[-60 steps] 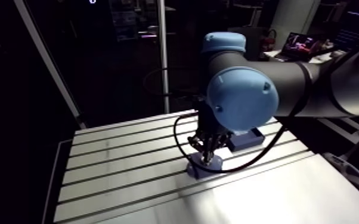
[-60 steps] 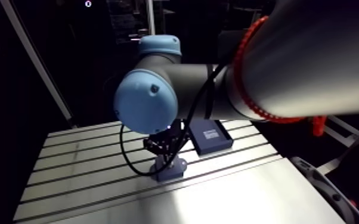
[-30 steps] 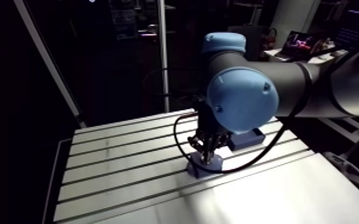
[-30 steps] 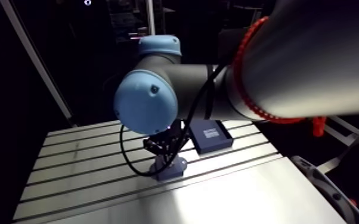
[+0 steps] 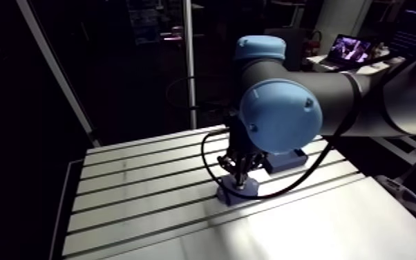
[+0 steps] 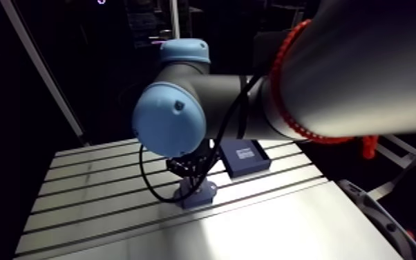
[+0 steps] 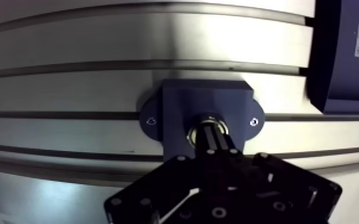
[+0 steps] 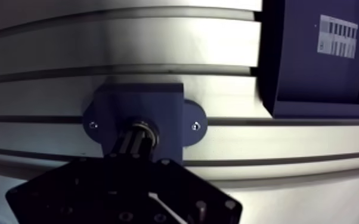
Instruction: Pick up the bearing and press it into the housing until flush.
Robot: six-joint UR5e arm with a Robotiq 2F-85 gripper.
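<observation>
I see the gripper (image 7: 210, 132) with both fingers pressed together, holding nothing, tips on the bearing (image 7: 193, 134). The bearing sits in the blue housing's (image 7: 176, 101) round hole. A dark box (image 7: 343, 77) lies beside the housing.

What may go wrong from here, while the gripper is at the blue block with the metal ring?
The shut two-finger gripper hides part of the shiny metal ring bearing, so a tilt in the blue flanged housing may go unnoticed and jam it. The narrow fingertips seem to rest on one spot; uneven pressing or slipping off is possible.
</observation>
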